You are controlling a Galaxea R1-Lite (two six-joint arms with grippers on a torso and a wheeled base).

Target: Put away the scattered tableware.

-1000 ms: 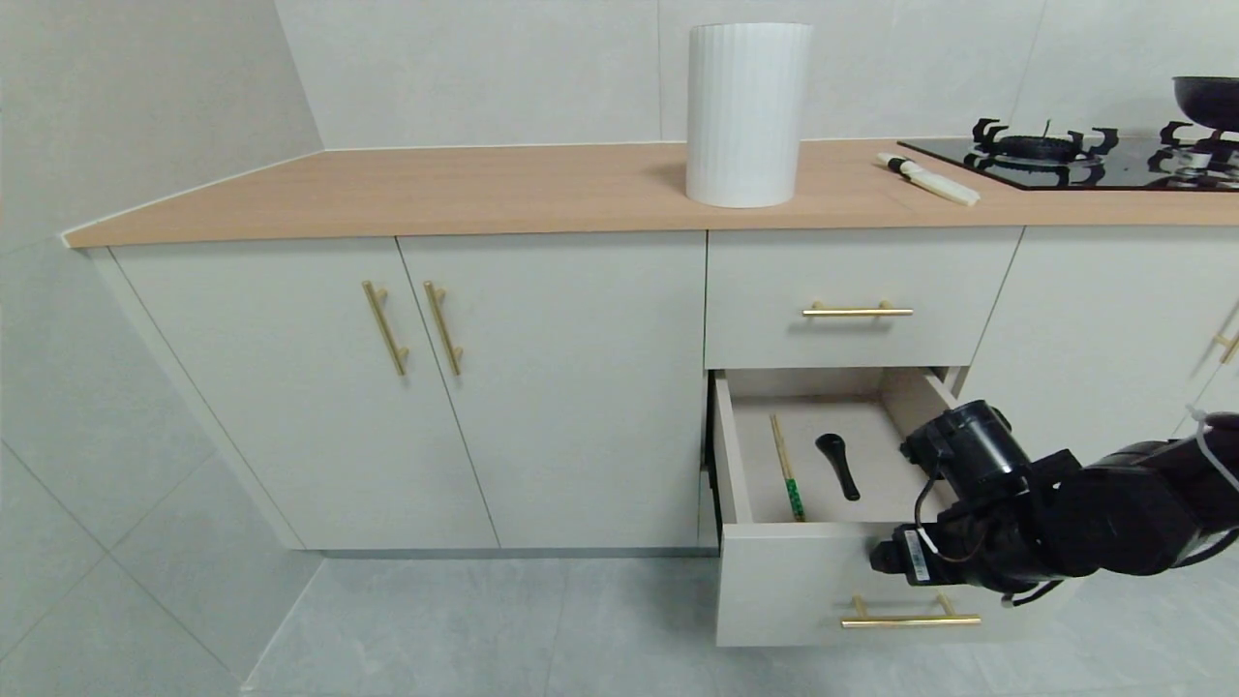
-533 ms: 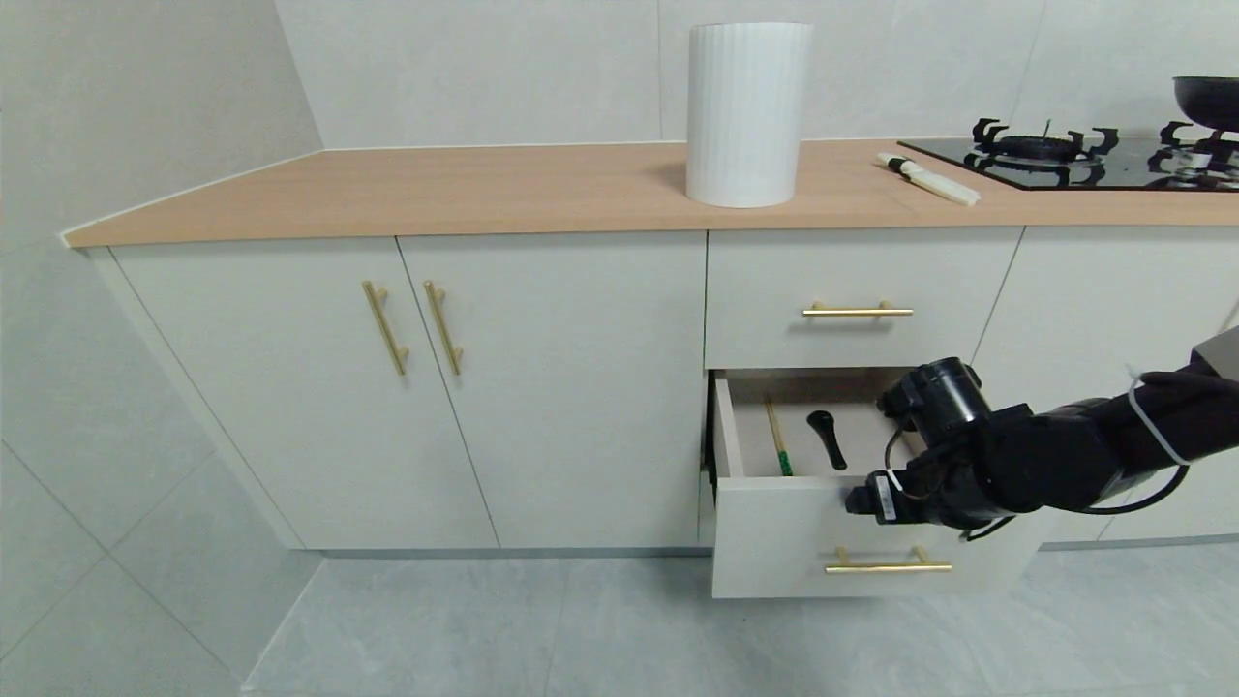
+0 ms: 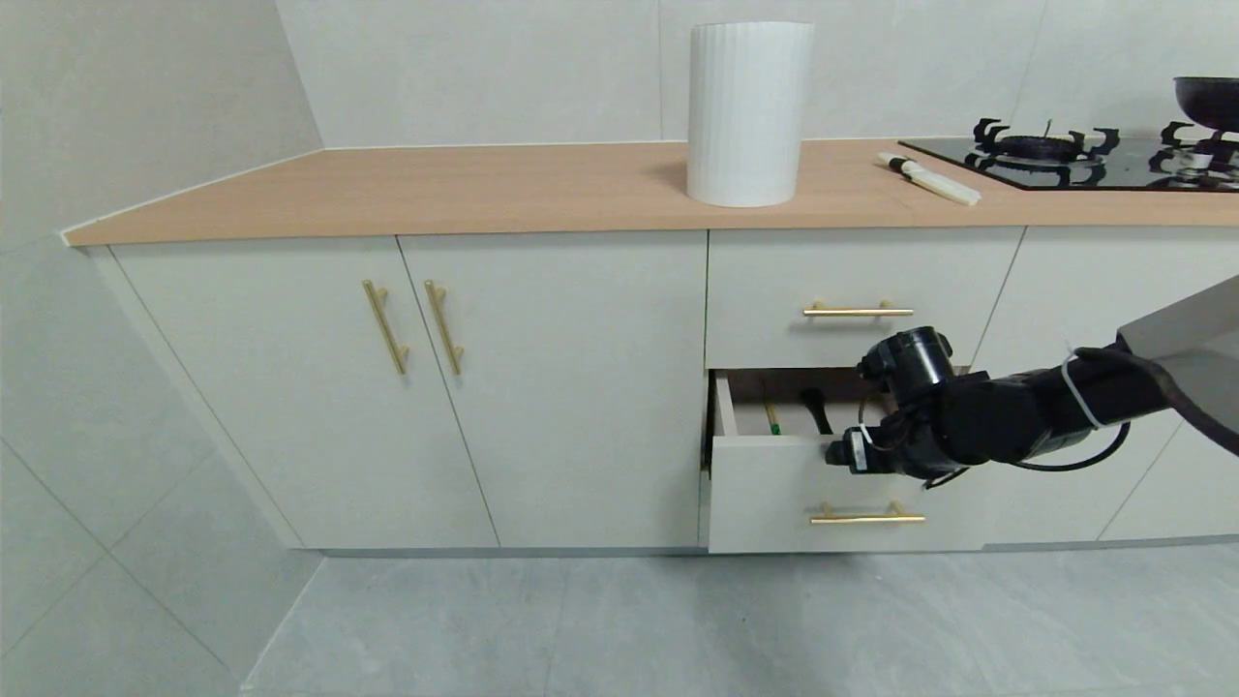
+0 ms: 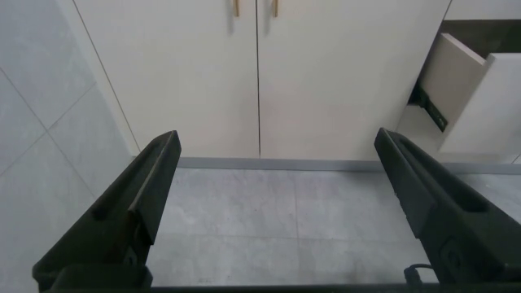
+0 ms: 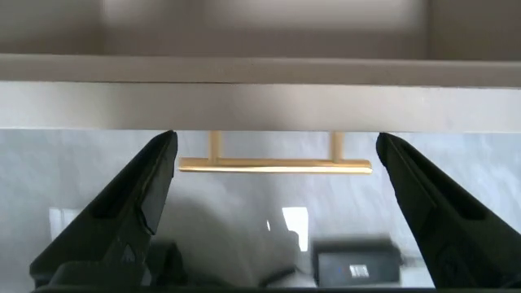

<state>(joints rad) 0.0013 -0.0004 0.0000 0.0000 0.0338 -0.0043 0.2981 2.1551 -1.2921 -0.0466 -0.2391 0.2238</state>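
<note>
Two drawers sit one above the other in the cabinet. The upper drawer [image 3: 774,290] is closed, and the lower drawer [image 3: 765,494] stands out a little way. Each has one gold bar handle, the upper handle [image 3: 857,311] and the lower handle [image 3: 867,518]. To their left are two cupboard doors [image 3: 290,407], each with a gold handle of its own. The lower drawer holds the tableware. There are wooden chopsticks [image 3: 770,417] with a green band, and beside them one black spoon [image 3: 816,411]. The drawer front and the shadow hide most of both, so I cannot count the sticks. The right gripper [image 3: 840,453] is at the upper edge of that drawer front. In its wrist view its jaws are spread wide, with the lower handle [image 5: 275,166] seen between them. The left gripper [image 4: 277,142] hangs low over the grey floor [image 4: 269,212] facing the cupboard doors. Its jaws are also spread wide and hold nothing. On the worktop [image 3: 436,189] stands one tall white ribbed cylinder [image 3: 748,114]. Near the hob [image 3: 1065,160] lies one pale long item [image 3: 927,178] that is too small to make out. A black pan [image 3: 1207,97] on the hob is cut off at the picture's edge.
</note>
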